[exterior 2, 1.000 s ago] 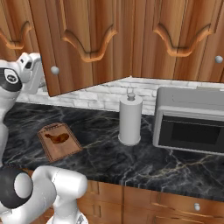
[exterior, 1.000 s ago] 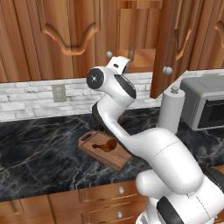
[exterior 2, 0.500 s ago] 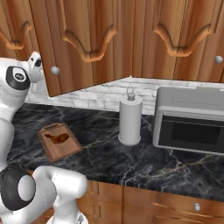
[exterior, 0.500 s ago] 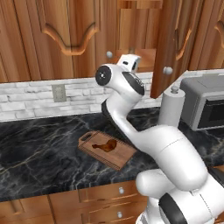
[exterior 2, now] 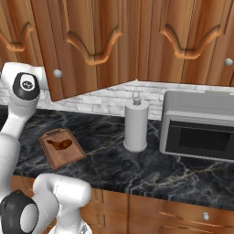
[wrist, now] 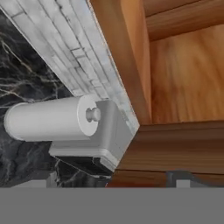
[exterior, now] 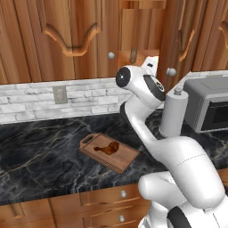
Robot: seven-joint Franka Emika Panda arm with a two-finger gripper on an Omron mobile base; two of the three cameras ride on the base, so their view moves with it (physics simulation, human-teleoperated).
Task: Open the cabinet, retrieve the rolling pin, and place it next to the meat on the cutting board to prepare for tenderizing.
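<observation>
To the right goes the arm's hand toward the inside of the half-open cabinet door, claw spread wide and holding nothing; pushing the door open wider comes next.

No text, label, brand, number or sign can be read on anything here.

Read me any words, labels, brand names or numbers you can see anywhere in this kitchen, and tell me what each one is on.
There is no readable text.
The microwave shows no brand name or numbers on its front.
The paper towel roll, cutting board and cabinet doors carry no labels.
</observation>
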